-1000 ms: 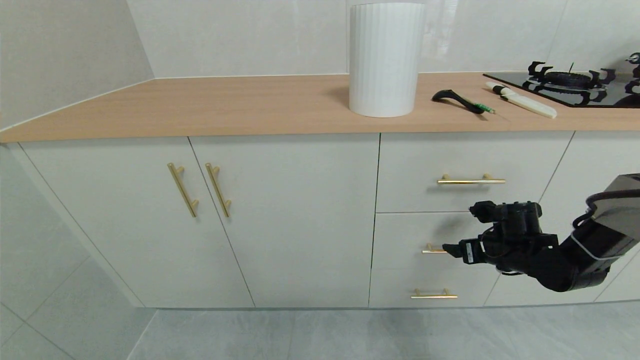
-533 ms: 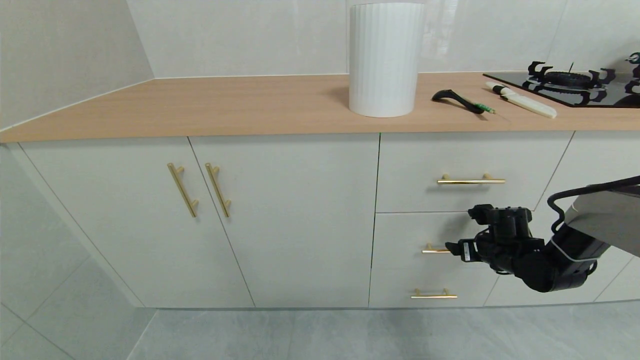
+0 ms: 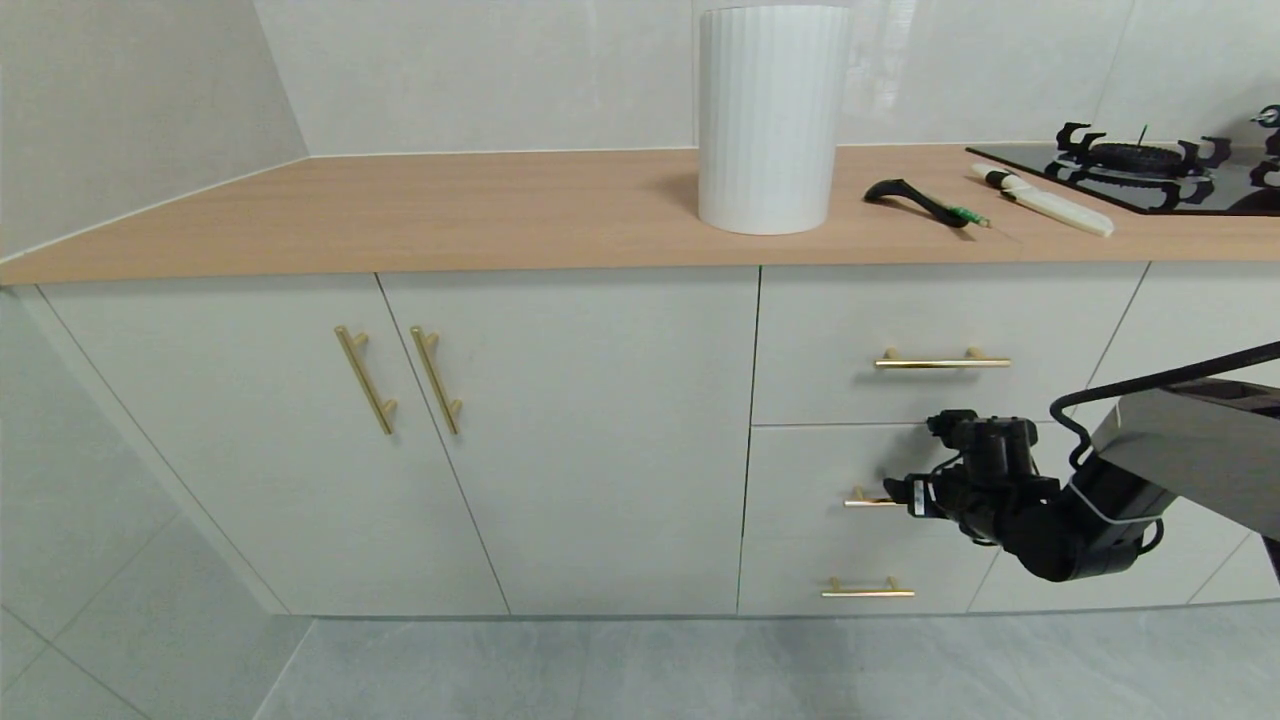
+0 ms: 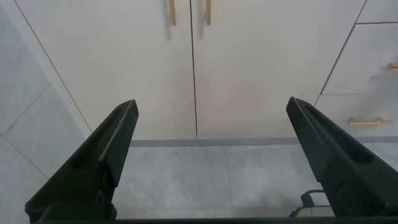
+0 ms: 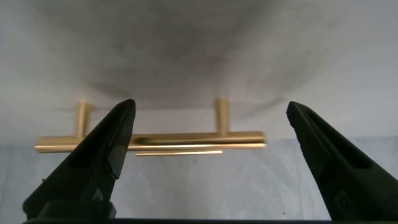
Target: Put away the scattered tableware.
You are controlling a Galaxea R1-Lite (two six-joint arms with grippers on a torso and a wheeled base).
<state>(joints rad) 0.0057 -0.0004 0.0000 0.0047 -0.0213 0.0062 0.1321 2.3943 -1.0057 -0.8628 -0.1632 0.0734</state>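
Fingers (image 5: 93, 168) of the right hand (image 5: 208, 112) were seen spread wide, one on either side of a gold bar handle (image 5: 186, 142), with open space left between them and nothing pinched. That handle belonged to the middle drawer (image 3: 800, 470) of a stack of three on the right of the cabinet front. The hand was held level at the handle's right part, so that only the left end of the bar could be made out in the head view. Whether the bar was touched could not be told. The top drawer handle (image 3: 942, 362) was seen above the hand and the bottom drawer handle (image 3: 868, 592) below it, with all three drawers closed.

The left hand (image 4: 211, 102) was likewise held with its fingers wide apart and nothing between them, facing the lower part of two closed cabinet doors (image 4: 249, 68) and the grey tiled floor (image 4: 205, 180).

On the wooden surface (image 3: 450, 210) above the drawers, a black-handled utensil (image 3: 925, 203) with a green tip was laid to the right of a tall white ribbed container (image 3: 768, 120). A white utensil (image 3: 1045, 200) was laid further right, just beside the edge of a black hob (image 3: 1140, 170) at the far right.
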